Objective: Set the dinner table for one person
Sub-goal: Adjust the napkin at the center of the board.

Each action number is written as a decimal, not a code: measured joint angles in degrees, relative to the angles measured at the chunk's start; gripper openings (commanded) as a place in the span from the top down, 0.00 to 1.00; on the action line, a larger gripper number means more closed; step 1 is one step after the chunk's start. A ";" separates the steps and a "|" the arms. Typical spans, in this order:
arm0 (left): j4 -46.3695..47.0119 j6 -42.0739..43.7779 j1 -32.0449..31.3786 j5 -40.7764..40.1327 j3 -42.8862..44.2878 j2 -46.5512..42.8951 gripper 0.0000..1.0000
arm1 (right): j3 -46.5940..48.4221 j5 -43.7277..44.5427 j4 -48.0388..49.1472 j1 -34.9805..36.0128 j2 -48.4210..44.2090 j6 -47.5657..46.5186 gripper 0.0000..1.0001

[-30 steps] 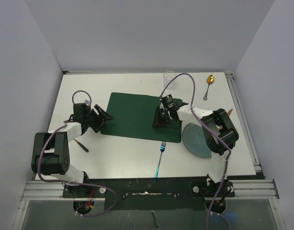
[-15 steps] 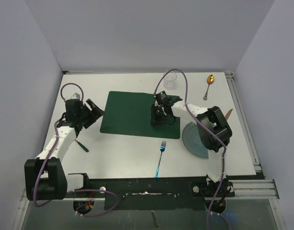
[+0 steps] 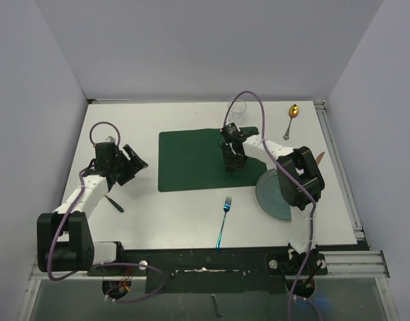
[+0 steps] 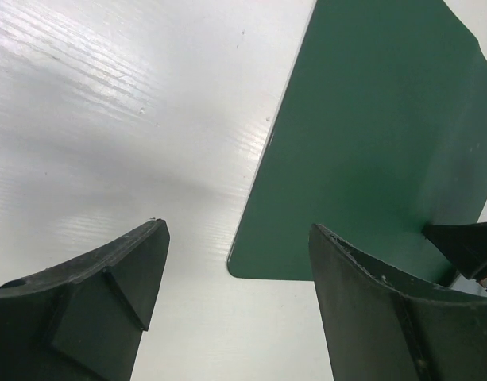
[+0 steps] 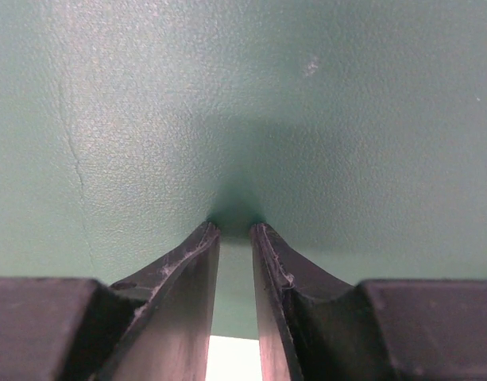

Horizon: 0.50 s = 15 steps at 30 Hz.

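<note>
Across most of the overhead view lies the dinner table (image 3: 191, 217), flat matte white, beneath both claws. At centre, the leathery dark green placemat (image 3: 191, 160) bears the right gripper (image 5: 233, 227), its fingers nearly together and tips pressing it. At left, the left gripper (image 4: 237, 225) gapes wide over bare tabletop.

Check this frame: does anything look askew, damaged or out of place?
Two small things. The green placemat lies slightly skewed to the edges of the table, and the right gripper presses its fingertips on its right side. In the right wrist view a thin crease line runs down its surface. Nothing is spilled.
</note>
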 measured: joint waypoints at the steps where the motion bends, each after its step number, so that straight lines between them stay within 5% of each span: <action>1: 0.00 0.04 0.00 0.02 0.00 -0.15 0.30 | 0.00 0.57 -0.24 0.00 -0.11 0.02 0.74; 15: -2.29 1.79 -2.45 -3.43 1.05 -0.83 0.30 | -0.55 7.72 -4.74 -0.92 -8.00 0.90 0.71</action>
